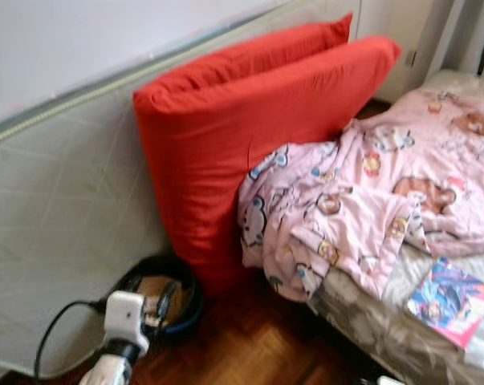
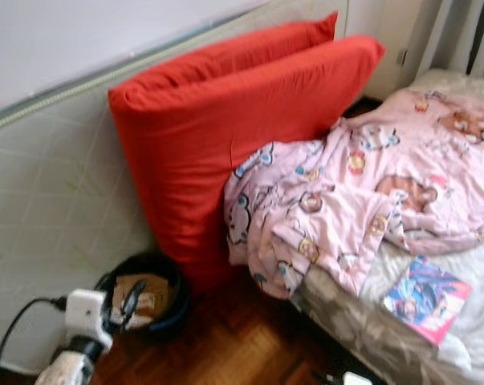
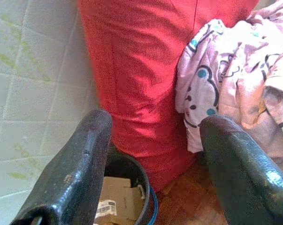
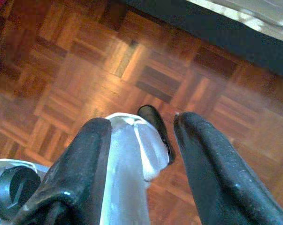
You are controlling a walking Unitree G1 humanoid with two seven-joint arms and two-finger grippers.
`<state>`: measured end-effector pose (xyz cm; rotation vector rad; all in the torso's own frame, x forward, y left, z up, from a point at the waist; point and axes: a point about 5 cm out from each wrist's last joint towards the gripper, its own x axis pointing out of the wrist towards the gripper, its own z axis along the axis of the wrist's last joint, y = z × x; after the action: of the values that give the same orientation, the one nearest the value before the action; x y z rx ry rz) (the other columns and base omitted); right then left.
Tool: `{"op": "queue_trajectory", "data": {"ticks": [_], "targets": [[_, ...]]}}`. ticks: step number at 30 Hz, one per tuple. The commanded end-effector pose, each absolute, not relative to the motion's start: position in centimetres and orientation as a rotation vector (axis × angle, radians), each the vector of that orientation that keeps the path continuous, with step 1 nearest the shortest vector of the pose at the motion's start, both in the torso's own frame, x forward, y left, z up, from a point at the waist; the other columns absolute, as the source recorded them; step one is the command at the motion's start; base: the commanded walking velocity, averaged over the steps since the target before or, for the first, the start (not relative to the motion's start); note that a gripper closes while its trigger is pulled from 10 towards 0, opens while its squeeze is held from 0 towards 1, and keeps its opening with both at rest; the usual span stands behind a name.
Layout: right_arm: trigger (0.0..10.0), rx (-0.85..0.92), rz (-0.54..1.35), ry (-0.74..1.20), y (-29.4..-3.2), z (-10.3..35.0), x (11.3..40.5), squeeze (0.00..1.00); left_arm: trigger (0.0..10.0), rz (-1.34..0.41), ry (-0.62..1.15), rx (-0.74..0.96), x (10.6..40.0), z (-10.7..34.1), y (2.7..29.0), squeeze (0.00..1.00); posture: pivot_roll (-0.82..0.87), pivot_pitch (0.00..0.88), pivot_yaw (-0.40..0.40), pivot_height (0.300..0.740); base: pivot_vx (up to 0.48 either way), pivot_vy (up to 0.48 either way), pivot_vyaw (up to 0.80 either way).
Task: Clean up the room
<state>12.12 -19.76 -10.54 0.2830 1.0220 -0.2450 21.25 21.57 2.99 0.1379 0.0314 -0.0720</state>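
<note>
One big red cushion (image 1: 258, 136), folded double, leans upright against a pale quilted mattress (image 1: 57, 224) that stands along the wall. A crumpled pink cartoon-print blanket (image 1: 362, 192) spills off the bed's corner against the cushion. A colourful book (image 1: 450, 301) lies on the bed's grey sheet. On the floor at the cushion's foot stands a black bin (image 1: 185, 309) with cardboard (image 3: 115, 204) inside. My left gripper (image 3: 155, 126) hovers just above and in front of the bin, open and holding nothing. My right gripper (image 4: 141, 122) hangs open over the parquet, my own silver leg beneath it.
The bed (image 1: 402, 337) takes up the right side, its corner close to the bin. A strip of dark parquet floor (image 1: 250, 345) runs between bed and mattress. A black cable (image 1: 53, 329) loops from my left wrist.
</note>
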Motion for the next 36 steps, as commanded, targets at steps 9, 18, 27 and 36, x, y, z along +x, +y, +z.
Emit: {"op": "queue_trajectory", "data": {"ticks": [9,18,27,36], "targets": [[10.0,0.197,-0.22,1.01,-20.6,-10.5,11.4,0.0,10.0,0.06,0.352,0.079,21.2,-2.5,21.9,0.0,0.0,0.0,0.025,0.74,0.0,0.0,-0.56],[10.0,0.097,-0.179,0.979,-22.2,-10.0,11.9,0.0,10.0,0.082,0.511,0.041,19.4,-5.1,19.6,0.0,0.0,0.0,-0.034,0.74,0.0,0.0,0.0],[10.0,0.107,-0.109,0.51,-22.6,-3.8,22.8,0.0,10.0,0.061,0.503,0.087,19.8,-4.7,21.9,0.0,-0.01,0.0,0.05,0.74,0.0,0.0,0.0],[10.0,0.151,-0.051,0.45,-19.3,-3.4,24.0,0.0,10.0,0.103,0.417,0.147,21.1,-2.5,25.2,0.0,0.05,0.0,0.136,0.74,0.0,0.0,0.0]]}}
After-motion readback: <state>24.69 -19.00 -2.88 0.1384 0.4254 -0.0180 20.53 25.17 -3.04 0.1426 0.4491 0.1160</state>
